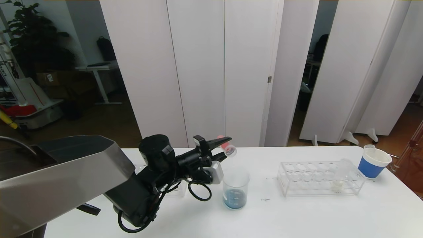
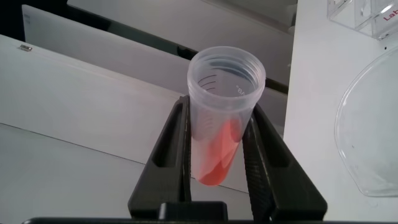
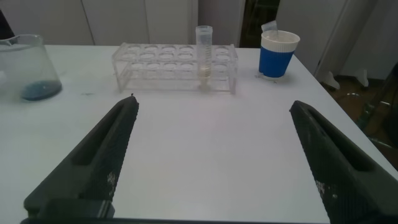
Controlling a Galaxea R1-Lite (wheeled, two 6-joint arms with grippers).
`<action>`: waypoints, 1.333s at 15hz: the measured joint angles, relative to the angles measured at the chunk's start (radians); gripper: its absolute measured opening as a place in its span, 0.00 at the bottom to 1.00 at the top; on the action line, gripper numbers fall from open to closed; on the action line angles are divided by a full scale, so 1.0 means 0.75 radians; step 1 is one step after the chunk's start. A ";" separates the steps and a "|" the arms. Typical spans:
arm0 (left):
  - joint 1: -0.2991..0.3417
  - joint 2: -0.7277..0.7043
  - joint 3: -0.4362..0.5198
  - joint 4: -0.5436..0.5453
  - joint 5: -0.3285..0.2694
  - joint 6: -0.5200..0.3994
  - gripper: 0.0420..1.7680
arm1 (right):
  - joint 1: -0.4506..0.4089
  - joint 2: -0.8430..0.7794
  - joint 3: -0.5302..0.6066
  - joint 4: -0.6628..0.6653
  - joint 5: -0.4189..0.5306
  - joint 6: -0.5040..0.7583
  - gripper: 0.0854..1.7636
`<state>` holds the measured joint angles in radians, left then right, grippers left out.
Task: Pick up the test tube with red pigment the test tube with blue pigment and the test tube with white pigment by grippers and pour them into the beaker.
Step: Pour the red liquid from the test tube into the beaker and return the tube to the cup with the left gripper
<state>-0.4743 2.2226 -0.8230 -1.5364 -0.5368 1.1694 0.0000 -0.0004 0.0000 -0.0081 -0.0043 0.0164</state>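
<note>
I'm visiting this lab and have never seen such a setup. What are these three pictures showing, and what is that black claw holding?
It is a two-armed robot. The wide picture comes from its head camera; the other two come from cameras on its wrists. The left gripper is shut on a clear test tube with red pigment, tilted above a glass beaker that has blue in its bottom. Farther right on the white table stand a clear tube rack holding a test tube with white pigment, and a blue-sleeved paper cup. The right gripper is open above the table.
</note>
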 joint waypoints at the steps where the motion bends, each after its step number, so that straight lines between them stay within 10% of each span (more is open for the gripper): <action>1: 0.001 0.007 -0.007 0.000 0.001 0.005 0.31 | 0.000 0.000 0.000 0.000 0.001 0.001 0.99; 20: 0.020 0.059 -0.088 0.007 0.014 0.115 0.31 | 0.000 0.000 0.000 0.000 0.001 0.001 0.99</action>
<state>-0.4589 2.2668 -0.8889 -1.5313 -0.5262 1.2555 0.0000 -0.0004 0.0000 -0.0081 -0.0038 0.0168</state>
